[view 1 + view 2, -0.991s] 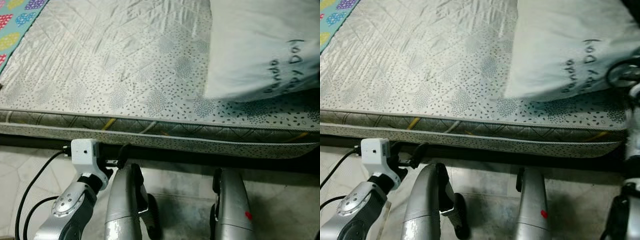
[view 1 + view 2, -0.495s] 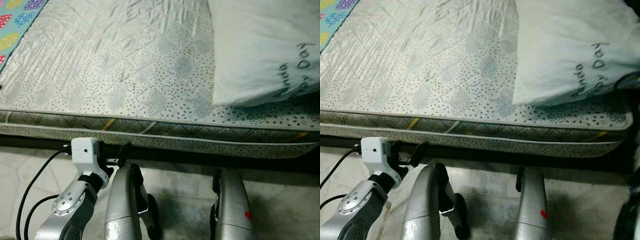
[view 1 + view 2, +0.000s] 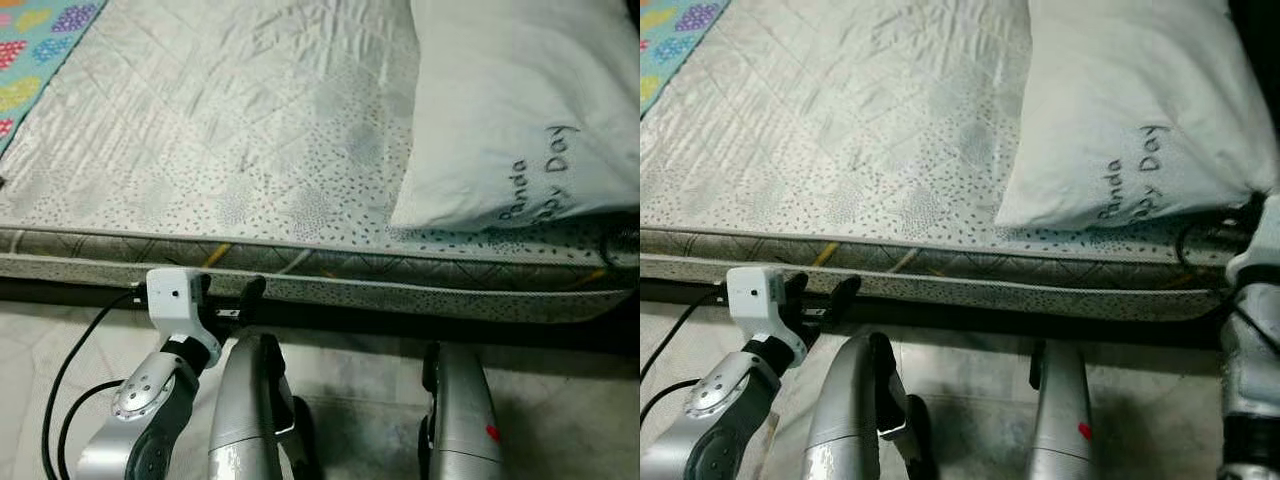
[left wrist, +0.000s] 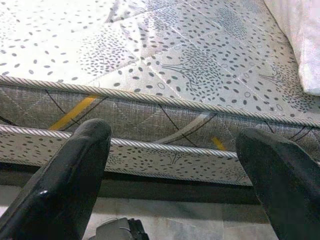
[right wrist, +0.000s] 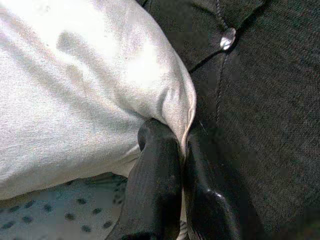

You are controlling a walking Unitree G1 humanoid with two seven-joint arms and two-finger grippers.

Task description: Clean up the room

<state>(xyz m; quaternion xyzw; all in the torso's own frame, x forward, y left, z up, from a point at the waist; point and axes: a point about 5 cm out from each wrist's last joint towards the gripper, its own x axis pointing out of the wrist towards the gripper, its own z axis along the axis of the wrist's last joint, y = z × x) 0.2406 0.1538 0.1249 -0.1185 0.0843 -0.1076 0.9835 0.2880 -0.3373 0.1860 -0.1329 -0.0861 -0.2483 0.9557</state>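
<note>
A white pillow [image 3: 510, 110] with dark lettering lies on the right part of a speckled grey mattress [image 3: 230, 130]. My right gripper [image 5: 175, 145] is shut on the pillow's corner [image 5: 182, 107], where the cloth is pinched between the two black fingers. The right arm [image 3: 1248, 290] stands at the mattress's right front corner. My left gripper [image 3: 228, 298] hangs low in front of the mattress's side edge [image 4: 165, 120]. It is open, with nothing between its fingers [image 4: 75, 170].
A colourful patterned cover [image 3: 35, 40] lies at the mattress's far left. Dark fabric [image 5: 260, 100] rises right behind the pillow corner. A dark bed base runs under the mattress, above pale floor tiles [image 3: 60, 330]. My silver legs [image 3: 250, 410] and a black cable [image 3: 70, 370] are below.
The pillow has slid toward the mattress's front edge, its corner drawn down to the right. The right arm has come lower at the right. The left arm has barely moved.
</note>
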